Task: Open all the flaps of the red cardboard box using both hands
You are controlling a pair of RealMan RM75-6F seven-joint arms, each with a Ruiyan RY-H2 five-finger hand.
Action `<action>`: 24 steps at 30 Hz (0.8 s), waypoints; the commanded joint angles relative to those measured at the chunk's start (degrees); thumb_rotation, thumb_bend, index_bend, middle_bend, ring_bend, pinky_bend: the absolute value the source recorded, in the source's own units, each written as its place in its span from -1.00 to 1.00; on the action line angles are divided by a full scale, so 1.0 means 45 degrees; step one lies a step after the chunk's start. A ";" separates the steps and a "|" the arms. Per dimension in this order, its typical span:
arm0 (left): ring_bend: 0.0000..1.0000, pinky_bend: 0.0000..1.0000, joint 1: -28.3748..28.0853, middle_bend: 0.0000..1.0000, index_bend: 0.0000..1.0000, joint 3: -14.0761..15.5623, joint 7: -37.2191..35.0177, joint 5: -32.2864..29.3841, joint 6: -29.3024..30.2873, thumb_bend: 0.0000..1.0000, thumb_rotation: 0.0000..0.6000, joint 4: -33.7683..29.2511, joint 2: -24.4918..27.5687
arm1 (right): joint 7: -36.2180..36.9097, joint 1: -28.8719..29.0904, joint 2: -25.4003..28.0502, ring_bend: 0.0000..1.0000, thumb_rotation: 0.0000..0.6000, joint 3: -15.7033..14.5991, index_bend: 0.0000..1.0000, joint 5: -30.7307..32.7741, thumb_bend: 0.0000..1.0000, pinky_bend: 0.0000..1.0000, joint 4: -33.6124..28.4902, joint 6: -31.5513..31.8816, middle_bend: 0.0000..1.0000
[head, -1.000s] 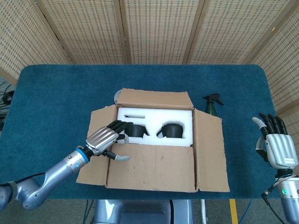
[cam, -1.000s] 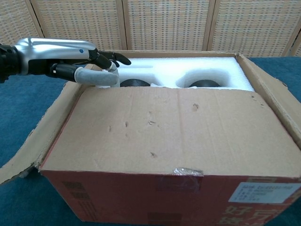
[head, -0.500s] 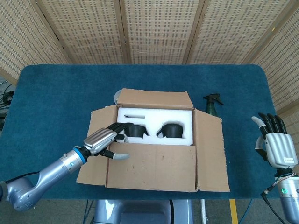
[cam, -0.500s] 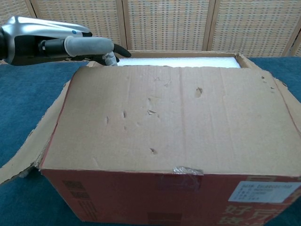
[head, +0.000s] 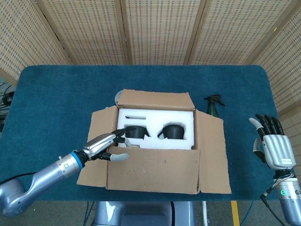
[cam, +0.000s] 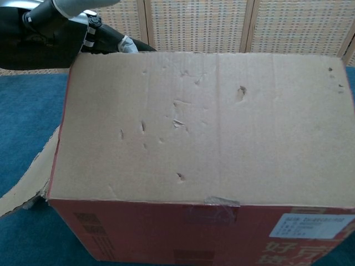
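Risen since a second ago: near flap (head: 153,169) of the red cardboard box (cam: 199,235), now partly raised and hiding the foam (head: 157,123) from the chest view. Left robot hand (head: 104,146) with fingers reaching under and behind that flap's left top corner, thumb on its outer face, apparently to tip it outward; firm pinch or mere touch, cannot tell. Side and far flaps already folded out beyond it. Far off at the table (head: 56,94) edge, right robot hand (head: 274,143) raised, fingers spread, holding nothing.
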 commanded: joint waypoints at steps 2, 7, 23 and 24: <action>-1.00 -1.00 0.0059 -1.00 -0.10 -0.0029 -0.4123 0.2129 -0.0349 -0.78 -0.67 -0.0442 0.0609 | -0.0047 0.0021 -0.0020 -1.00 1.00 0.0001 -0.73 -0.0010 0.65 -0.98 -0.0021 -0.0014 -0.82; -1.00 -1.00 -0.0151 -1.00 -0.10 0.0483 -0.7654 0.4374 0.0617 -0.77 -0.67 -0.0364 0.1051 | -0.0115 0.0051 -0.0028 -1.00 1.00 0.0035 -0.73 0.0024 0.64 -0.99 -0.0052 -0.0018 -0.82; -1.00 -1.00 -0.2687 -1.00 -0.14 0.4709 -1.7496 1.1575 0.6413 -0.76 -0.70 0.2213 0.2129 | -0.0318 0.0154 -0.0040 -1.00 1.00 0.0074 -0.73 0.0071 0.63 -0.98 -0.0189 -0.0101 -0.82; -1.00 -1.00 -0.2833 -1.00 -0.15 0.4939 -1.7749 1.1813 0.6669 -0.76 -0.70 0.2367 0.2127 | -0.0328 0.0160 -0.0043 -1.00 1.00 0.0078 -0.73 0.0079 0.63 -0.99 -0.0196 -0.0105 -0.82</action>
